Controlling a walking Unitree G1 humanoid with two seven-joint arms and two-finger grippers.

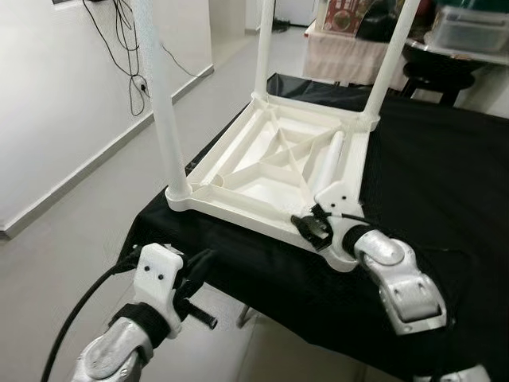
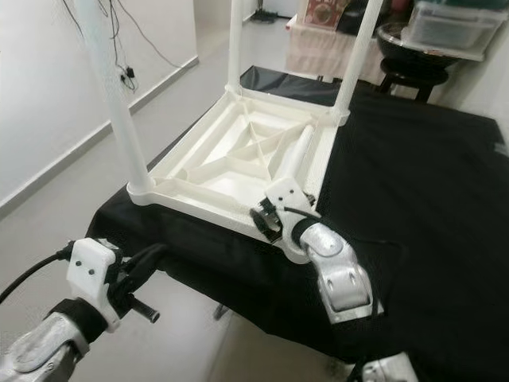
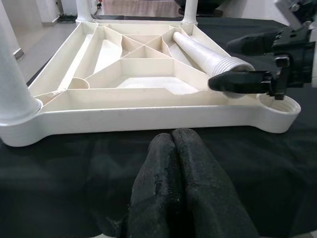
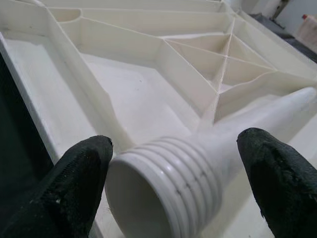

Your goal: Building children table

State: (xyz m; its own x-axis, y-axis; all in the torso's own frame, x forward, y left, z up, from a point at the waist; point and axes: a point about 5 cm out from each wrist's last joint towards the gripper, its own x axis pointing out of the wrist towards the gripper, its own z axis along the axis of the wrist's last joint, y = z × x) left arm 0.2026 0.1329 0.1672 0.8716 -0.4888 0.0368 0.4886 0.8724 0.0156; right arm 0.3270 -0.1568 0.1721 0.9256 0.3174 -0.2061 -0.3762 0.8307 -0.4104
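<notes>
The white children's table top (image 1: 238, 171) lies upside down on the black-covered table (image 1: 429, 175). Three white legs stand up from its corners: near left (image 1: 163, 111), far left (image 1: 264, 48) and far right (image 1: 390, 64). A loose leg (image 1: 330, 159) lies inside the top, its threaded end (image 4: 158, 183) towards the empty near right socket (image 3: 280, 104). My right gripper (image 1: 312, 227) is open at that corner, one finger (image 4: 79, 183) on each side of the threaded end. My left gripper (image 3: 173, 139) is shut and empty, low before the top's front edge.
The black cloth drops off at the front edge (image 1: 262, 294), with grey floor (image 1: 79, 239) to the left. Cables (image 1: 131, 56) hang on the white wall. A dark stool (image 1: 433, 79) and a clear storage box (image 1: 469, 28) stand behind the table at the far right.
</notes>
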